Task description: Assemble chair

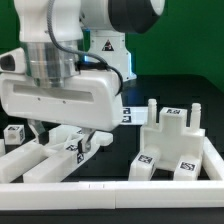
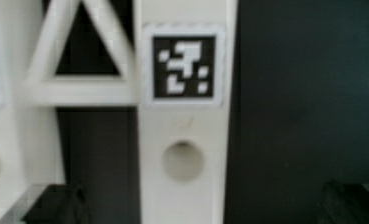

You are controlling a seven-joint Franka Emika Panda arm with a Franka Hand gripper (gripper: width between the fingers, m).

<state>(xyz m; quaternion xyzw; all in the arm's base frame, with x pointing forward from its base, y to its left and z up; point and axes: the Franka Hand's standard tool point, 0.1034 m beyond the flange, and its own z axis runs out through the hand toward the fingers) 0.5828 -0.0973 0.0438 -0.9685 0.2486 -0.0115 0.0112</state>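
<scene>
My gripper (image 1: 65, 135) hangs low over the chair's loose white parts on the exterior view's left. Its jaws are open. In the wrist view a long white bar (image 2: 181, 120) with a square tag (image 2: 184, 68) and an oval hole (image 2: 181, 160) runs between the two dark fingertips (image 2: 56, 205), with black gaps on both sides. Whether the pads touch it cannot be told. The same bar (image 1: 62, 147) lies under the hand in the exterior view. A white frame piece (image 2: 56, 90) with openings lies beside it. A partly joined block of slab and posts (image 1: 175, 140) stands on the right.
A long plain white rail (image 1: 110, 190) runs along the front edge and turns up the right side. Another tagged white bar (image 1: 14, 135) lies at the far left. The marker board (image 1: 127, 112) shows behind the hand. The table is black.
</scene>
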